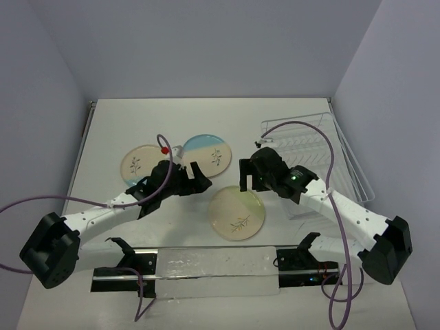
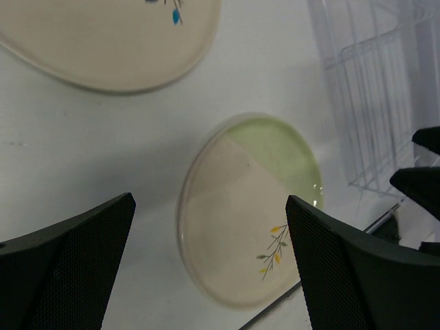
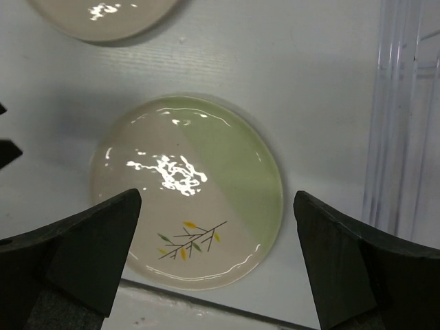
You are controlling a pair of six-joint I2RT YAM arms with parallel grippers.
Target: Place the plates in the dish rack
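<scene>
Three plates lie flat on the white table: a cream one (image 1: 137,163) at the left, a part-blue one (image 1: 210,152) in the middle, and a part-green one (image 1: 236,212) nearer the front. The clear dish rack (image 1: 313,151) stands at the right with nothing in it. My left gripper (image 1: 198,177) hovers open between the blue and green plates. My right gripper (image 1: 243,177) hovers open just above the green plate's far edge. The left wrist view shows the green plate (image 2: 247,206) below my open left gripper (image 2: 210,201). In the right wrist view the green plate (image 3: 189,189) lies under my open right gripper (image 3: 217,196).
The rack's tines (image 2: 371,89) and its clear wall (image 3: 402,110) run close to the green plate's right side. A clear strip with black mounts (image 1: 213,268) crosses the near edge. Purple cables (image 1: 323,137) loop over both arms. Grey walls enclose the table.
</scene>
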